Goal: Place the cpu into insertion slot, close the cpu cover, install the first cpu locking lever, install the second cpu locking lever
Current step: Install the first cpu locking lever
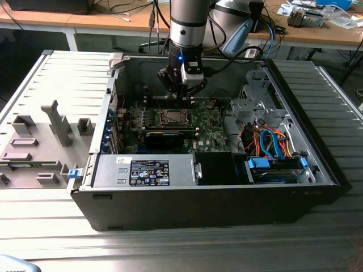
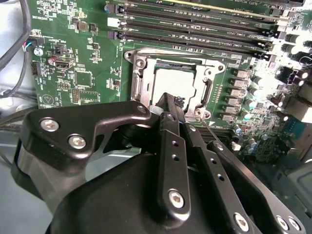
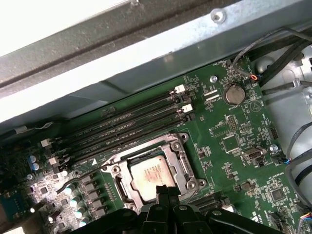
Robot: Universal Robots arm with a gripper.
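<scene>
The tool [image 3: 163, 190], tips pressed together, hovers just beside the cover [image 3: 182, 159] lying over the seated chip [image 3: 152, 171]; any push there should probably be straight, slow and light.

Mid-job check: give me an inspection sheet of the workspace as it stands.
Surface: green motherboard inside an open computer case on a slatted metal table.
Job's things: cpu sits in the insertion slot; cpu cover lies down around it.
Clutter: grey fixture blocks at the exterior view's left.
Grippers: gripper shut, tips over one edge of the cpu cover.
Cables: blue and orange leads inside the case.
Surroundings: wooden desks behind.
</scene>
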